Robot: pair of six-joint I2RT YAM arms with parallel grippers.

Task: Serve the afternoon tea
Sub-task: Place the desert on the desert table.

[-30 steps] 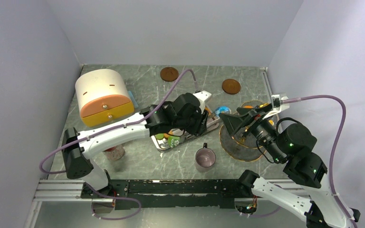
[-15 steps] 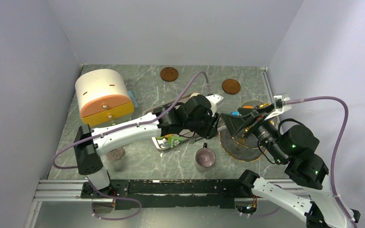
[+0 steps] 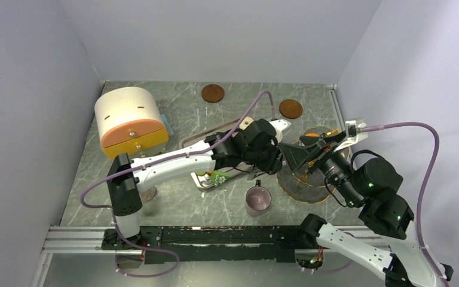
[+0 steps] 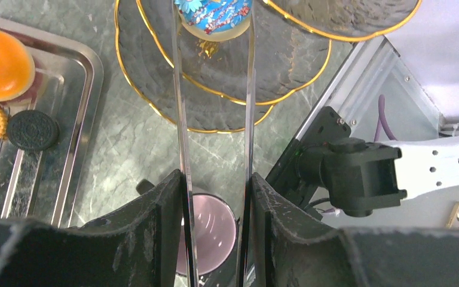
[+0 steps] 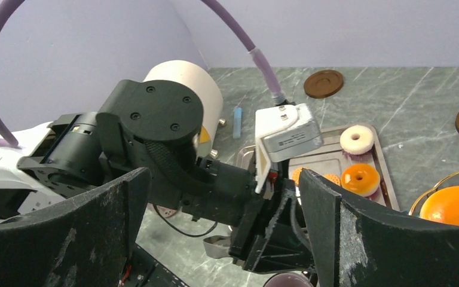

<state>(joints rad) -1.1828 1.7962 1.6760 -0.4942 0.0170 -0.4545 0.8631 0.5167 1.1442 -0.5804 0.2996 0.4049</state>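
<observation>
My left gripper (image 4: 215, 179) is shut on thin metal tongs (image 4: 179, 107), and the tong tips pinch a blue patterned treat (image 4: 212, 15) above the gold-rimmed glass plates (image 4: 215, 101). In the top view that gripper (image 3: 272, 156) sits at the plates' left edge (image 3: 302, 186). The pinkish mug (image 3: 257, 199) stands just below it and also shows in the left wrist view (image 4: 209, 230). An orange donut (image 4: 0, 64), a black cookie (image 4: 33, 130) and a cream ring (image 5: 357, 139) lie on the steel tray (image 4: 77, 89). My right gripper (image 3: 299, 156) is open and empty above the plates. An orange treat (image 5: 454, 206) lies on a plate.
A cream box with orange drawers (image 3: 128, 119) stands at the left. Two brown coasters (image 3: 213, 92) (image 3: 290, 108) lie at the back. A jar (image 3: 148, 192) stands partly hidden by the left arm. The two grippers are close together over the plates.
My left arm has swung right from over the tray to the glass plates, carrying the tongs and the blue treat. The right gripper has barely moved.
</observation>
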